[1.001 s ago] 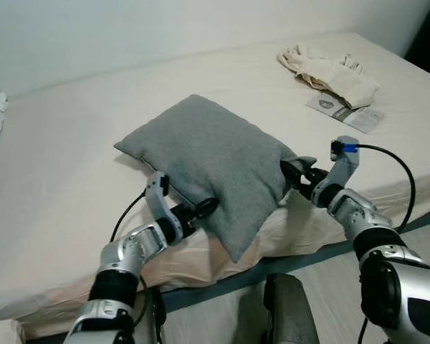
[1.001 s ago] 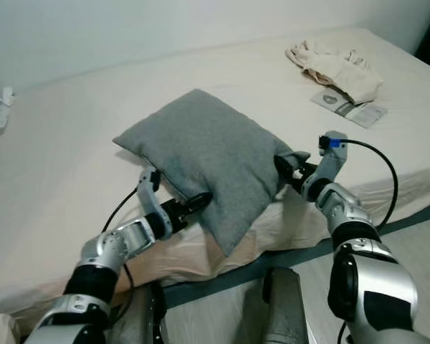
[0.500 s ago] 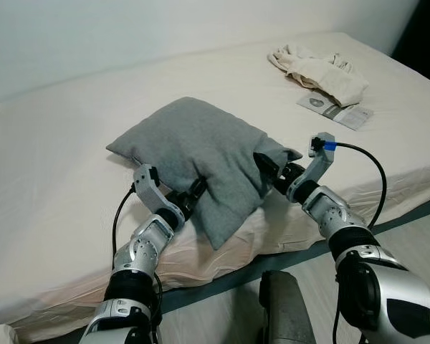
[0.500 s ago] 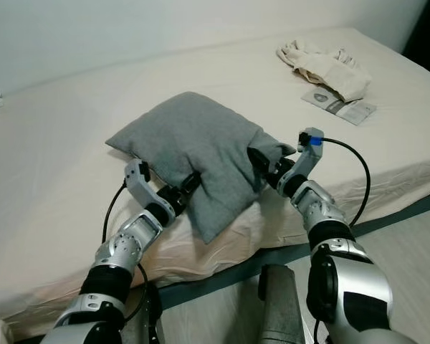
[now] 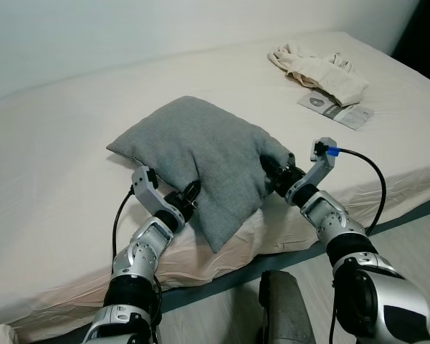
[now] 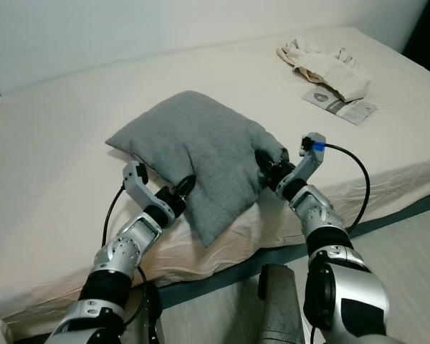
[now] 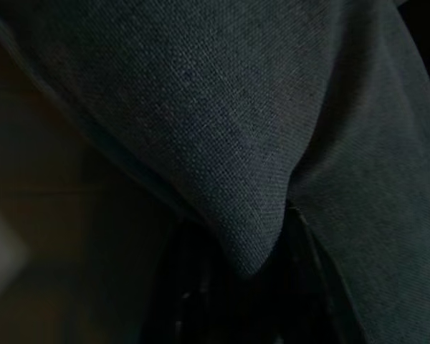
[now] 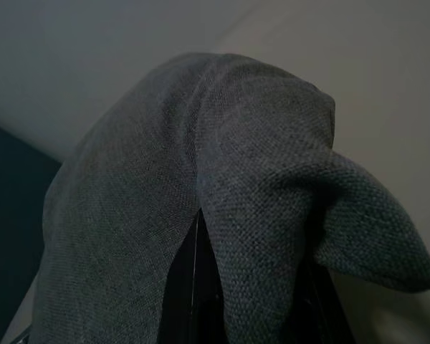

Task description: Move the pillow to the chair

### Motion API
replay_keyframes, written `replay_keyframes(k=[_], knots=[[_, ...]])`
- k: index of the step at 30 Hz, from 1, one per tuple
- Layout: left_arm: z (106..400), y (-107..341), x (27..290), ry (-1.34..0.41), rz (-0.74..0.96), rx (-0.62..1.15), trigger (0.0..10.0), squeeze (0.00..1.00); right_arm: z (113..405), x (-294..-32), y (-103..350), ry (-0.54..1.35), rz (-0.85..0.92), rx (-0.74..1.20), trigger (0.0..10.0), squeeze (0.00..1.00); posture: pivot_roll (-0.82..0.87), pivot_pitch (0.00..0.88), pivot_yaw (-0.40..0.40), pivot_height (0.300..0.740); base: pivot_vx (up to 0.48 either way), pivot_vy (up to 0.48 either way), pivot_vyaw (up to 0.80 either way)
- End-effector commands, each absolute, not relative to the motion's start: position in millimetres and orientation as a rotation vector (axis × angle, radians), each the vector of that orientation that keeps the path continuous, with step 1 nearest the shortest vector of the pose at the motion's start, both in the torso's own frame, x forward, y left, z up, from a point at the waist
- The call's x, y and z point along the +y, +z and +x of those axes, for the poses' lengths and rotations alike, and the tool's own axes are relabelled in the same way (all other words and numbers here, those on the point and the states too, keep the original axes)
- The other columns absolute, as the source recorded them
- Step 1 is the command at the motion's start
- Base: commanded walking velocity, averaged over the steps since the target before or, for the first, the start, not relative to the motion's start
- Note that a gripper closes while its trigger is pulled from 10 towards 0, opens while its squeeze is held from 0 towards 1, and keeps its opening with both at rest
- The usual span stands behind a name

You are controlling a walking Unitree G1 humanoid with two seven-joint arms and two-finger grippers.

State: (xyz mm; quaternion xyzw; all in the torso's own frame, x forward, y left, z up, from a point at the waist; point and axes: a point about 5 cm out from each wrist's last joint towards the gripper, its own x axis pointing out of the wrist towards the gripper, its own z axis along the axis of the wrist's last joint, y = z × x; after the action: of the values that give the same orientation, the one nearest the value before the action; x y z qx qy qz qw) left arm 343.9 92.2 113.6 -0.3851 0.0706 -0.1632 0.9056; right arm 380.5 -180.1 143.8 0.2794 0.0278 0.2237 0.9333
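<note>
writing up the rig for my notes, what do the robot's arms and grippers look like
Both arms are jointed silver metal segments with black bands at the joints. The left gripper and right gripper end in long black jaws. A thin black cable loops along the left forearm, and another black cable arcs from the right wrist, where a small grey camera block carries a blue plug.

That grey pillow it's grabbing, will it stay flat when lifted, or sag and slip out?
The grey pillow will probably sag: its near corner already droops over the bed edge. It looks soft and light, since the cloth bunches where the left gripper and right gripper pinch it. The woven fabric seems unlikely to slip.
</note>
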Motion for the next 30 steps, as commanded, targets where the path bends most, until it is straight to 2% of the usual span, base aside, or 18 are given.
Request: replay_keyframes(k=[1, 9, 18, 19, 23, 30], knots=[[340.0, 112.2, 81.8, -0.362, -0.793, 0.154, 0.0, 0.00, 377.6, -166.2, 135.6, 0.498, 0.561, 0.091, 0.0, 0.00, 0.01, 0.188, 0.031, 0.545, 0.000, 0.000, 0.00], [339.3, 116.7, 93.2, -0.291, -0.734, 0.084, 0.0, 0.00, 376.3, -156.2, 140.4, 0.521, 0.421, 0.050, 0.0, 0.00, 0.00, 0.153, 0.016, 0.545, 0.000, 0.000, 0.00], [340.7, 161.7, 104.6, -0.296, -0.509, -0.133, 0.0, 0.00, 378.4, -151.4, 188.1, 0.464, 0.254, -0.198, 0.0, 0.00, -0.01, 0.100, -0.011, 0.545, 0.000, 0.000, 0.00], [340.5, 166.4, 106.3, -0.289, -0.485, -0.156, 10.0, 0.00, 378.3, -151.9, 191.1, 0.438, 0.232, -0.217, 10.0, 0.00, -0.01, 0.089, -0.014, 0.545, 0.000, 0.000, 0.00], [338.5, 183.1, 120.7, -0.217, -0.384, -0.274, 10.0, 0.00, 372.3, -149.5, 199.3, 0.381, 0.131, -0.319, 10.0, 0.00, -0.01, 0.057, -0.012, 0.545, 0.000, 0.000, 0.00], [338.3, 196.0, 125.3, -0.218, -0.325, -0.332, 10.0, 0.00, 370.0, -141.7, 208.3, 0.379, 0.111, -0.363, 10.0, 0.00, -0.02, 0.029, -0.011, 0.545, 0.000, 0.000, 0.00]])
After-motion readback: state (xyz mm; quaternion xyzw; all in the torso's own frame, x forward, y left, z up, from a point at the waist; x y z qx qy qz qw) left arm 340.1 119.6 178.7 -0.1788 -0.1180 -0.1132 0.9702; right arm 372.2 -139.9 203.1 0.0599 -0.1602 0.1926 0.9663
